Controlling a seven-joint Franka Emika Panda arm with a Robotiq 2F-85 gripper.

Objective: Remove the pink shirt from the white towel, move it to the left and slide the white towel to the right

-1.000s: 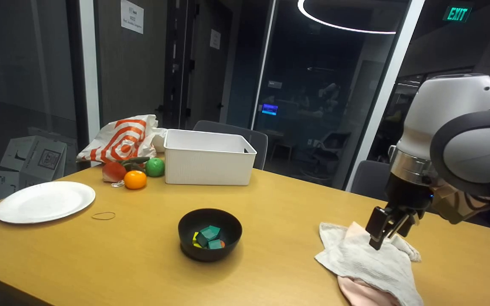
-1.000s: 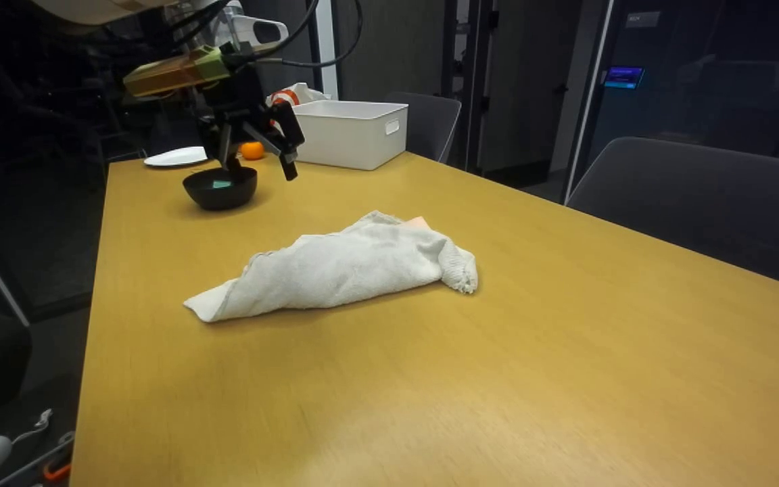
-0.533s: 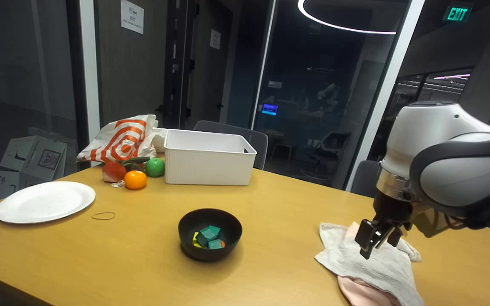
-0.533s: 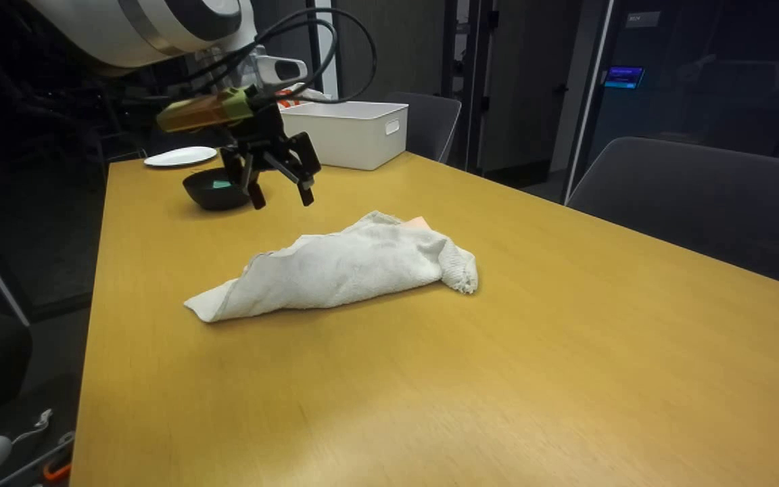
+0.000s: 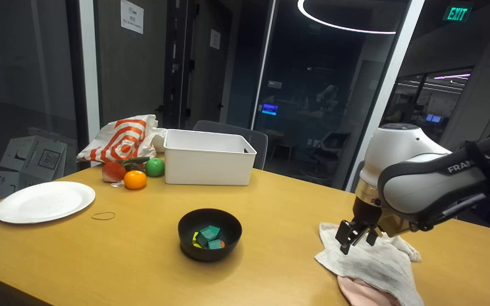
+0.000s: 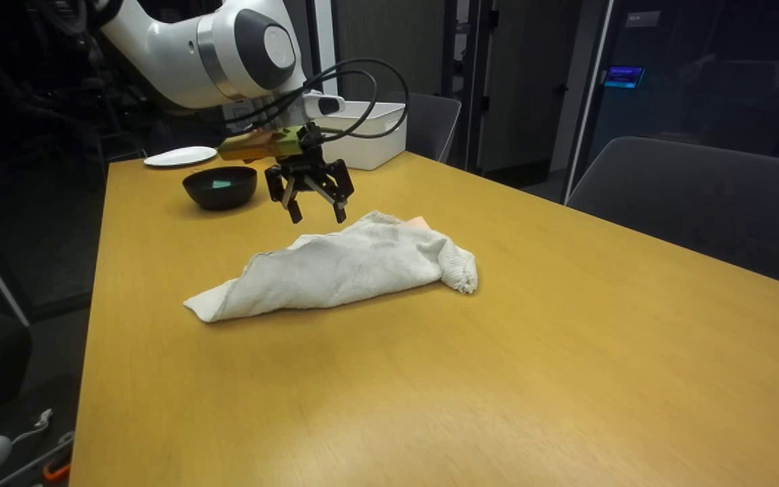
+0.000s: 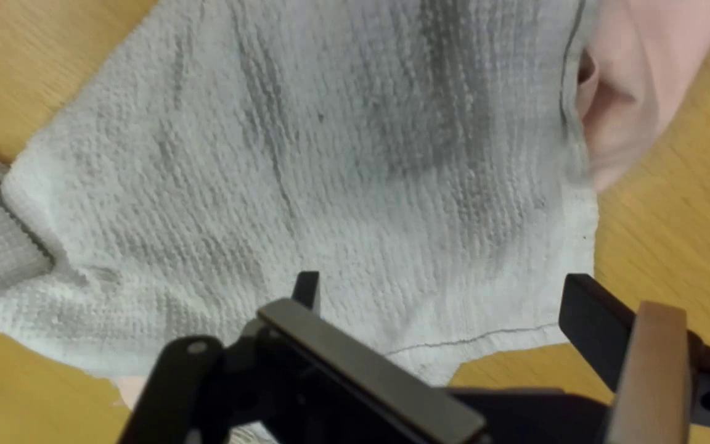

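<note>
The pincer point(image 6: 318, 219), jaws wide apart, is hanging above the white towel point(image 6: 345, 267), while the pink cloth point(image 7: 660, 71) is lying partly beneath the towel, its larger visible part off to one side of the pincer.

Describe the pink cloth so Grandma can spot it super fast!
On the big wooden table, find the rumpled white towel below the robot's open gripper. The pink cloth pokes out from beneath the towel's edges. It's plain, smooth-looking and pale pink, while the towel is whitish and ribbed.

The white, grey-banded arm point(image 6: 176, 57) has looping black cables point(image 6: 364, 60) and a black claw point(image 6: 318, 216).
</note>
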